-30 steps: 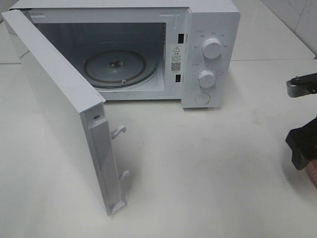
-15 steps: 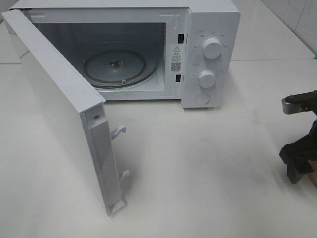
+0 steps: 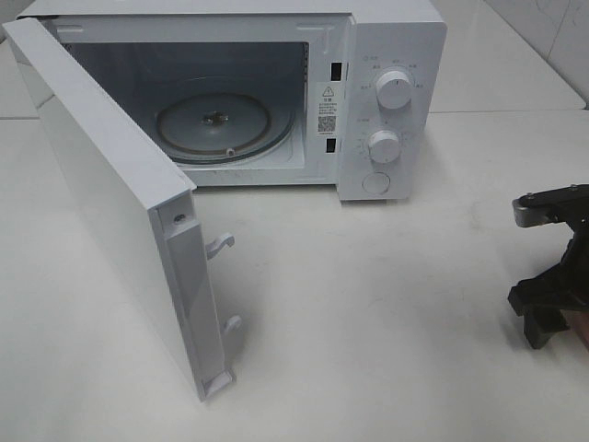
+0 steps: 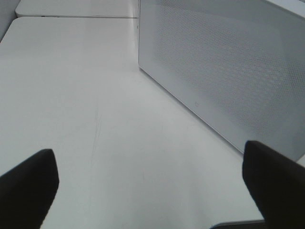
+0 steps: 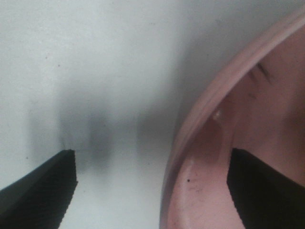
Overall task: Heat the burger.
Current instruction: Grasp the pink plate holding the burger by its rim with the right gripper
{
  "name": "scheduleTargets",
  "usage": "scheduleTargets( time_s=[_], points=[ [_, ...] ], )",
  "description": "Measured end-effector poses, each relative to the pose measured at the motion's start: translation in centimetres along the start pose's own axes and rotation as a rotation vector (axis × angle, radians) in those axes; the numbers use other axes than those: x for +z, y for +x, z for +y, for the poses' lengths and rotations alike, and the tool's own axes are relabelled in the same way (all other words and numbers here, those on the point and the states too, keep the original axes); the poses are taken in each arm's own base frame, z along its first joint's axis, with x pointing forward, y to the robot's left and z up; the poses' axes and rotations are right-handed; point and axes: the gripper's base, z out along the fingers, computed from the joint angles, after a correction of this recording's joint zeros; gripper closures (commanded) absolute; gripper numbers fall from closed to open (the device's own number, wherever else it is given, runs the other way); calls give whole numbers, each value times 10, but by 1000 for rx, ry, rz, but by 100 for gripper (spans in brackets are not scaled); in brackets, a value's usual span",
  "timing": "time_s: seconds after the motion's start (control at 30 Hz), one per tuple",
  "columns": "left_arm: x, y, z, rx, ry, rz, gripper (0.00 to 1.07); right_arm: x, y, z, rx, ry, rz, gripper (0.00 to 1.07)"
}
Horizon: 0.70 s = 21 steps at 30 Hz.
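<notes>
The microwave point(image 3: 386, 92) has its door point(image 3: 110, 203) open and its turntable point(image 3: 213, 124) bare. Right of the microwave, our right hand point(image 3: 543, 318) gapes empty over the pink plate point(image 5: 200, 119); our left hand point(image 4: 152, 191) is open too. We cannot see the burger, so loading and heating are left.

You are looking at a robot test bench dressed as a kitchen corner, not a lived-in kitchen. At 12 o'clock a white countertop microwave point(image 3: 386, 55) stands with its door point(image 3: 101, 184) swung wide, showing a glass turntable point(image 3: 216, 124) and two rotary dials point(image 3: 394, 89). It sits on plain white tables point(image 3: 368, 304) pushed edge to edge, with a seam point(image 3: 515, 111) running out at 2 o'clock. Pale wall tiles point(image 3: 552, 37) show at 1 o'clock. A pink plate point(image 5: 228, 95) is the only crockery, and the right arm point(image 3: 549, 210) reaches in at 3 o'clock.
</notes>
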Motion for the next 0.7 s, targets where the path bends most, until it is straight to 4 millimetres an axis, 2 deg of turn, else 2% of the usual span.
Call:
scheduleTargets(
  time_s=[0.53, 0.67, 0.7],
  points=[
    [0, 0, 0, 0, 0, 0, 9, 6, -2, -1, -25, 14, -2, 28],
    [0, 0, 0, 0, 0, 0, 9, 6, -2, -1, -17, 14, -3, 31],
    [0, 0, 0, 0, 0, 0, 9, 6, -2, -1, -12, 14, -2, 35]
  ],
)
